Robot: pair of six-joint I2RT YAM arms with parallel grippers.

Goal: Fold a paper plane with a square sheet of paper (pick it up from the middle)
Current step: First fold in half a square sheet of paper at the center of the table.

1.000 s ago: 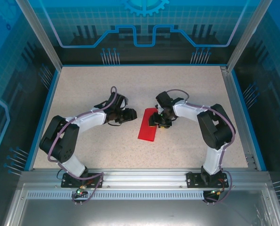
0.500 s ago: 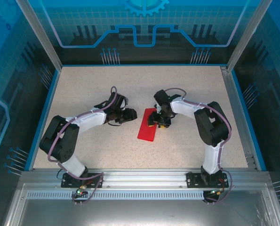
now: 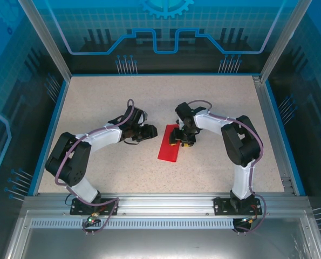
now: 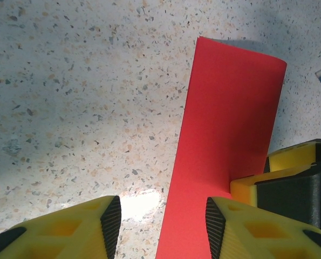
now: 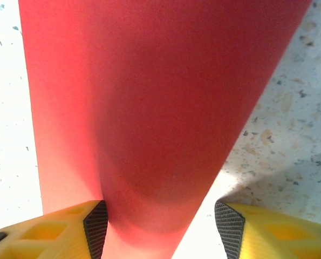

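Roughly at the middle of the desk [image 3: 95,108], the left fingers [image 4: 74,229] stand about half apart, low over the speckled top and closed on nothing. One end of the square sheet of paper [image 3: 169,147] reaches into their gap beside the right-hand pad; whether it touches that pad I cannot tell. The sheet is bright red and lies as a long narrow strip between the two arms. The right fingers [image 5: 246,226] straddle only the strip's right edge, spread narrower than the strip is. The paper seems to bow up slightly between them, and they are not pinching it.

I judge the sheet to be very light, limp and easily creased. It will likely slide on the smooth desk rather than stay put, and a hard or crooked squeeze would leave a wrong fold or a tear. The best hold looks to be at the middle of the strip: one pad slipped under a lifted long edge with a gentle pinch, while the other arm pins the paper flat.

Compared with a second ago, the left arm and its fingers match. The strip has barely shifted, if at all. The right arm's elbow has swung in toward the centre and its wrist has turned a little, with the fingers at the same place on the paper.
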